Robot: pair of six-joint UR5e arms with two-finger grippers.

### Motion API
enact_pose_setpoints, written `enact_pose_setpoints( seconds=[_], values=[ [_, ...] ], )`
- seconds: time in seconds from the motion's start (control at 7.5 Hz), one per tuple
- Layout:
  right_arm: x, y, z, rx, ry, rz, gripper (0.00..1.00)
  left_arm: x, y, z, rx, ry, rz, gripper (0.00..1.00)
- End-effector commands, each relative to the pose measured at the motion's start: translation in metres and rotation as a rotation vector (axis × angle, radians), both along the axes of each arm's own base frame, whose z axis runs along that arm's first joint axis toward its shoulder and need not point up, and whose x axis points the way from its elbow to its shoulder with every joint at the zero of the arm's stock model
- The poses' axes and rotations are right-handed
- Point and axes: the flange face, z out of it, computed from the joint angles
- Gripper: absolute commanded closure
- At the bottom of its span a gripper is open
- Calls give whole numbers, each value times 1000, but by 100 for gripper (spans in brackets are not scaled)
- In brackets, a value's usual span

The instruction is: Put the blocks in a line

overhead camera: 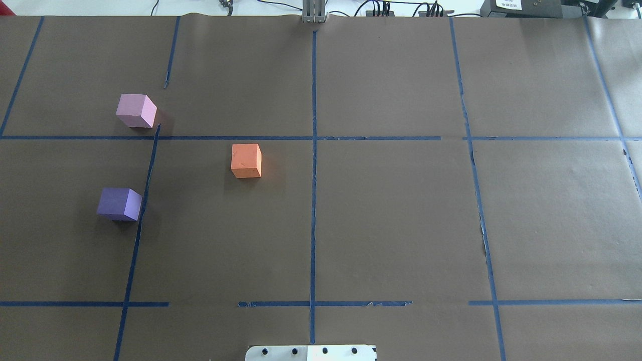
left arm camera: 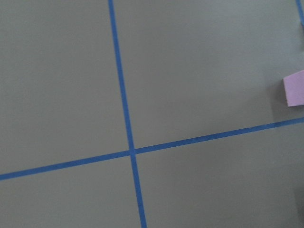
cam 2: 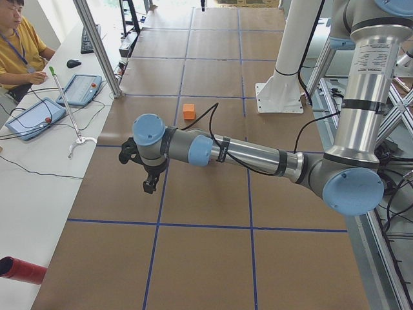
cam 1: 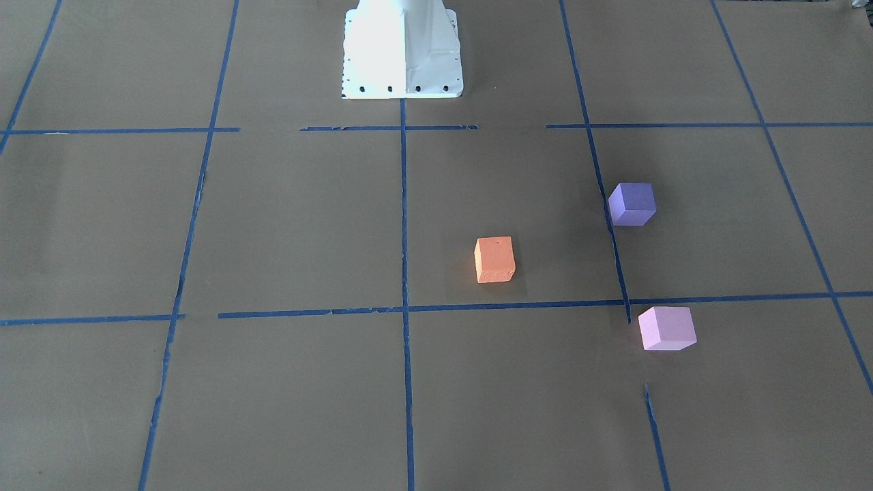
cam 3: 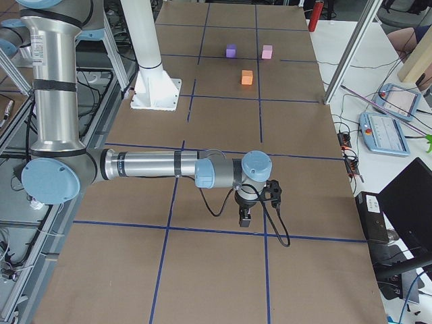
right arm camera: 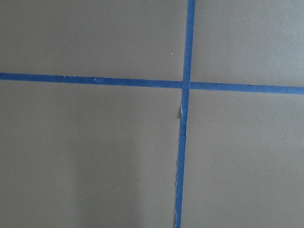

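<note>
Three blocks sit apart on the brown paper on my left half of the table. The orange block is nearest the centre line. The dark purple block is further left and closer to my base. The pale pink block is further left and farther out; its edge shows in the left wrist view. My left gripper hangs above the paper near the table's left end, seen only from the side. My right gripper hangs near the right end. I cannot tell whether either is open.
Blue tape lines divide the brown paper into squares. My white base stands at the near edge. An operator sits at a side desk with tablets. A red cylinder lies beside the table.
</note>
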Motion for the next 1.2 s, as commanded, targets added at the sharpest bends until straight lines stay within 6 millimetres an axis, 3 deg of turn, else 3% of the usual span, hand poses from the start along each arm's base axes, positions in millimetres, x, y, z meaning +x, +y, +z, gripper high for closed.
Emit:
enact_pose_setpoints(
  seconds=[0.0, 0.13, 0.4, 0.8, 0.93, 1.07],
  values=[
    [0, 0, 0, 0, 0, 0, 0, 98, -26, -90, -48, 48, 4, 0],
    [0, 0, 0, 0, 0, 0, 0, 144, -36, -131, -70, 75, 15, 0],
    [0, 0, 0, -1, 0, 0, 0, 227, -25, -200, -149, 128, 27, 0],
    [0, 0, 0, 0, 0, 0, 0, 334, 3, -248, -164, 113, -19, 0],
    [0, 0, 0, -1, 0, 0, 0, 382, 22, -260, -170, 93, -55, 0],
    [0, 0, 0, -1, 0, 0, 0, 409, 38, -266, -177, 96, -21, 0]
  ],
)
